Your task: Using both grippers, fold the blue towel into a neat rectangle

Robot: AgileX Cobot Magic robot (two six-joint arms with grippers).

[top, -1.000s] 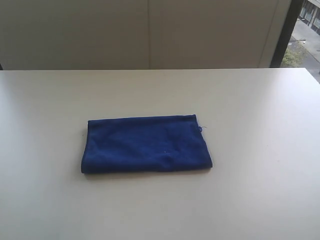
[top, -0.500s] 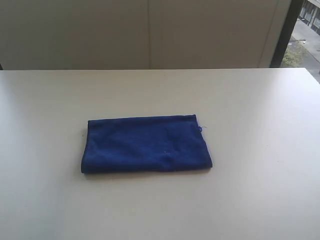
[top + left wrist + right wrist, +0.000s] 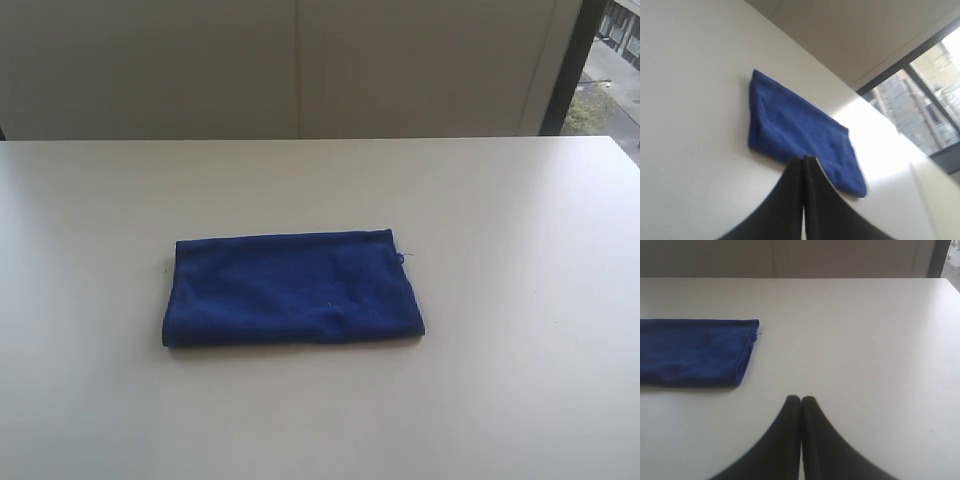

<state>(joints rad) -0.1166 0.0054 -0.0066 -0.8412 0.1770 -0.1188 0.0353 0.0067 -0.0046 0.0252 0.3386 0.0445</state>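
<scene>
Two claws, both closed tight with nothing held: left claw (image 3: pixel 803 159) points at the long edge of the blue towel (image 3: pixel 290 288) without touching it, right claw (image 3: pixel 801 399) sits well apart, off its short end. Blue towel lies flat mid-table on the white table (image 3: pixel 500 200), folded into a rough rectangle. Beyond the far edge are a pale wall (image 3: pixel 300 70) and a window (image 3: pixel 605 60).

- Table (image 3: pixel 520 220): pale off-white matt top, plain, spanning the full width of the exterior view.
- Towel (image 3: pixel 292 288): deep blue, folded into a flat rectangle; lies directly on the table near its middle, long side running across the view.
- Thread (image 3: pixel 401 257): short loose strand at the towel's far right corner.
</scene>
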